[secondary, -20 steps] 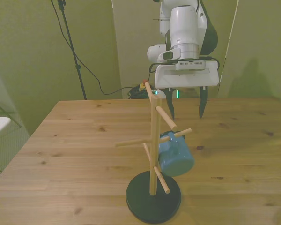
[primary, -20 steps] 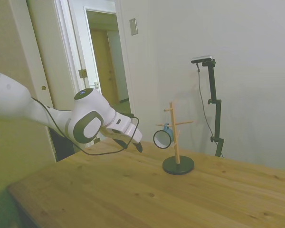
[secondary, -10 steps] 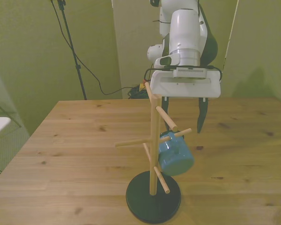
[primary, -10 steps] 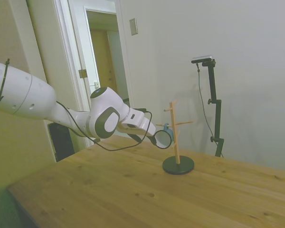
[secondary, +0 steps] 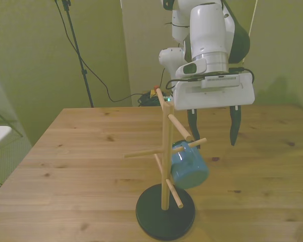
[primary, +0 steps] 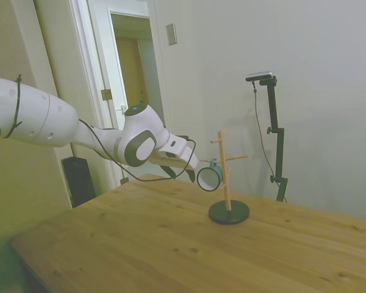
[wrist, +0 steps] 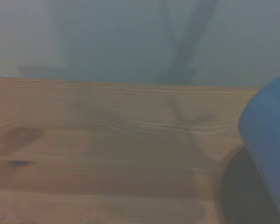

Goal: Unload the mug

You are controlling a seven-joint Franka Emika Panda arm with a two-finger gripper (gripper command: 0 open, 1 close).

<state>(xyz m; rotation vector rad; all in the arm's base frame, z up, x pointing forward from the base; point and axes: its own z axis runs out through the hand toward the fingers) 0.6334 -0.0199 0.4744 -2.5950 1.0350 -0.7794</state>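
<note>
Hanging nearest the front camera is the mug (secondary: 189, 169), its handle hooked over a lower peg of the wooden mug tree (secondary: 166, 151), whose dark round base (secondary: 165, 210) is sitting on the wooden table (secondary: 81, 166). The mug is hanging sideways, mouth toward the gripper and away from the post, on the front view's right of it, clear of the tabletop. It looks like a small, rigid enamel-style cup, probably light, with a smooth and likely slippery wall, so a pinch across the body near the rim seems the safest hold; the handle is taken up by the peg. It will probably need sliding up along the peg, since a straight pull could tip the tree.

Behind the tree, the gripper (secondary: 212, 128) is hovering with its fingers spread wide and holding nothing, slightly to the front view's right of the mug. From the side, the gripper (primary: 186, 175) is sitting just short of the mug's dark rim (primary: 208, 178). Close up, the wrist camera is catching only a blurred blue edge of the mug (wrist: 268, 140).
</note>
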